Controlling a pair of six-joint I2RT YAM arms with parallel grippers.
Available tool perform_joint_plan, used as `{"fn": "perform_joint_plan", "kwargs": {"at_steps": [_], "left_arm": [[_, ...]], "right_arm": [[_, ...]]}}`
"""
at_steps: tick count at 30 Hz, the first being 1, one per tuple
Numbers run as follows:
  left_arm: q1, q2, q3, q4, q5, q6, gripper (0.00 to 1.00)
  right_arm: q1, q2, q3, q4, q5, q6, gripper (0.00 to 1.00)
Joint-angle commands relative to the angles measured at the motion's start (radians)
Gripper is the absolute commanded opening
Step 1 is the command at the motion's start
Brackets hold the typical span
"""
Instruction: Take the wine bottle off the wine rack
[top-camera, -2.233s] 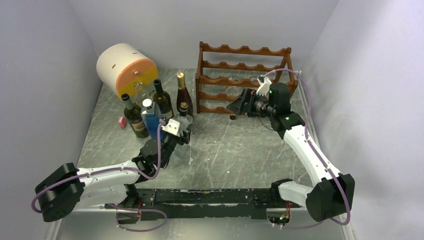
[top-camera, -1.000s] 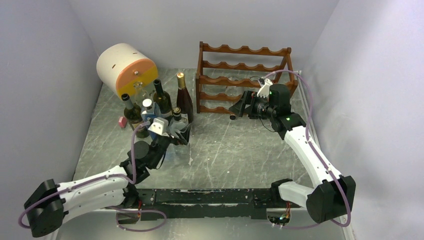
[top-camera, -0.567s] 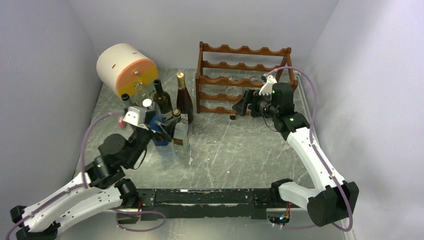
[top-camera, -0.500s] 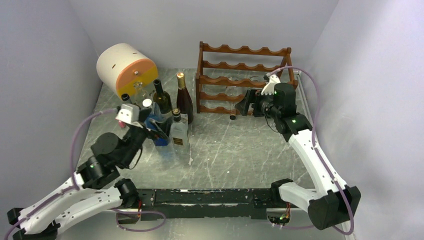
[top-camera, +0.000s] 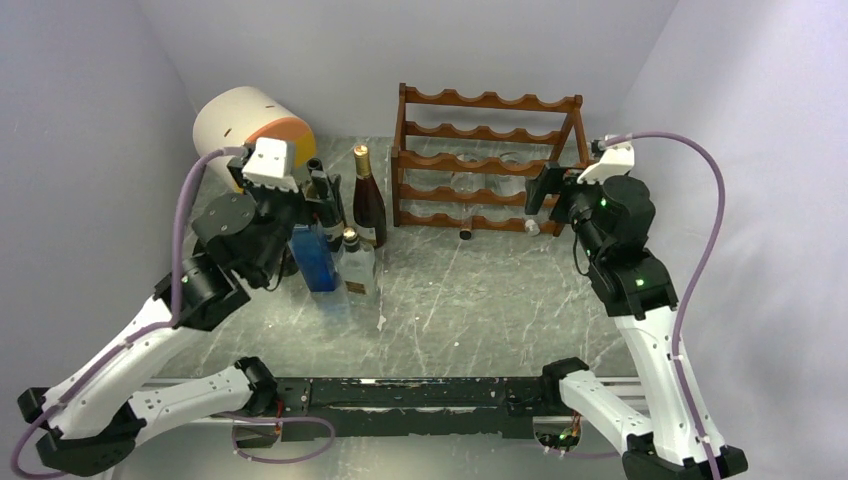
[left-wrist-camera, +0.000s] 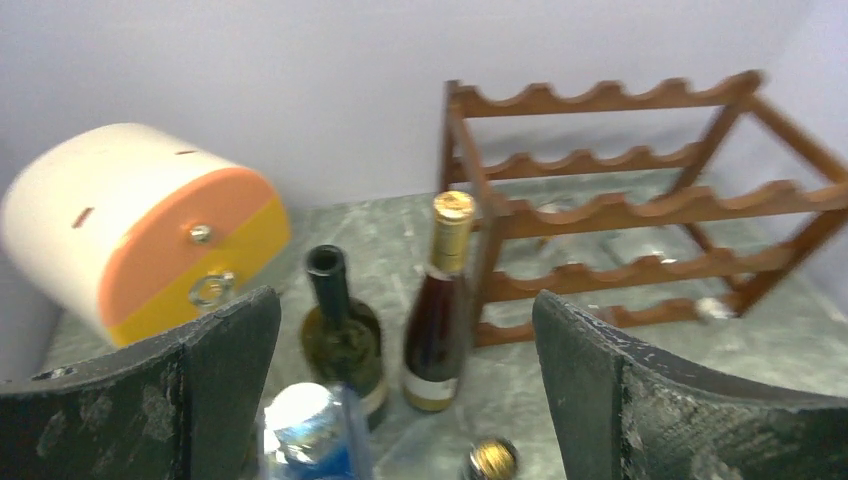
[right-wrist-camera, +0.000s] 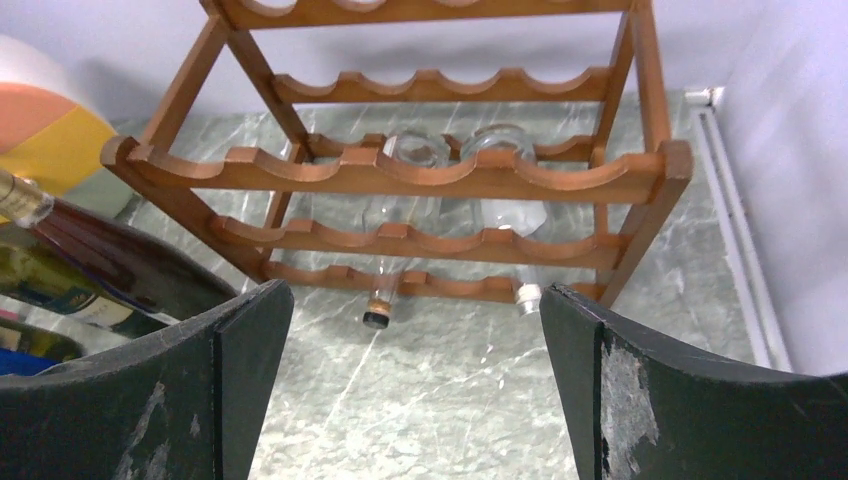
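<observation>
1. Top view: the rack (top-camera: 487, 160) stands at the back of the table. Two clear bottles lie in it, unmoved, with their necks poking out of its front: a dark-capped bottle (top-camera: 465, 232) and a white-capped bottle (top-camera: 530, 227).
2. The right gripper (top-camera: 541, 189) hovered in front of the rack half a second ago. It has since drawn back and risen to the rack's right end, with its jaws spread wide and nothing in them.
3. The left gripper (top-camera: 318, 188) was low among the standing bottles left of the rack. It has now climbed beside the drum (top-camera: 240, 120), open and empty. The gold-capped bottle (top-camera: 358, 265) it left stands by a blue bottle (top-camera: 315, 262).
4. Left wrist view: the fingers (left-wrist-camera: 215, 390) stand far apart with nothing between them. The rack lies beyond, to the right, and a gold-topped red bottle (left-wrist-camera: 440, 300) stands just at its left post.
5. Right wrist view: the fingers (right-wrist-camera: 640, 390) gape with nothing held. Both clear bottles rest across the rack's rails, bases to the back.
</observation>
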Motion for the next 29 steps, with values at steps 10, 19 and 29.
{"fn": "perform_joint_plan", "kwargs": {"at_steps": [10, 19, 29], "left_arm": [[0.636, 0.055, 0.115, -0.017, 0.516, -0.056, 0.99], [0.653, -0.058, 0.06, -0.002, 0.541, -0.089, 0.99], [0.653, -0.057, 0.058, -0.012, 0.54, -0.098, 0.99]], "right_arm": [[0.003, -0.055, 0.031, 0.02, -0.092, -0.083, 1.0], [0.003, -0.079, 0.038, 0.058, -0.065, -0.096, 1.0], [0.003, -0.134, -0.006, 0.115, 0.009, -0.057, 1.0]]}}
